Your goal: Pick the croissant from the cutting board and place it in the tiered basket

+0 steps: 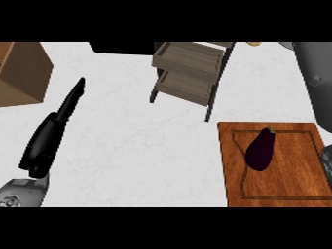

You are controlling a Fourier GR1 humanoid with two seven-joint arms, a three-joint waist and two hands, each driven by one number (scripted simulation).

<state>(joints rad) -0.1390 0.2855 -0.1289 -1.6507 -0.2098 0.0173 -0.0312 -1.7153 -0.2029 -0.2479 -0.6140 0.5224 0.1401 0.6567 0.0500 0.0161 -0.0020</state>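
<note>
Closest to the lens, the grey left forearm (17, 193) comes in at the lower left corner. From it the black left hand (45, 141) stretches up and slightly rightward over the white counter (139, 141). Its fingers (72, 99) are straight and close together, pointing toward the far side. The hand is released, with nothing in it and nothing touching it.

On the board (298, 165) lies a dark purple eggplant (260, 150). It lies lengthways, its stem end toward the far side and leaning a little to the right. It sits left of the board's middle, inside the groove that runs round the edge.

This wooden board fills the lower right of the counter, with its near edge at the bottom of the view. The hand is well apart from it, across a wide stretch of counter.

Beyond the board, up and to the left, stands the basket (185, 66). It has two wooden trays, one above the other, in a dark frame whose legs rest on the counter. It is near the board's far left corner but does not touch it.

Along the right edge looms a dark grey bulk (323, 82), overlapping the board's right side lower down; I cannot tell what it is. A wooden box (14, 73) sits at the far left, just beyond the fingertips and to their left. A dark shape (121, 47) shows at the top edge beside the basket.
</note>
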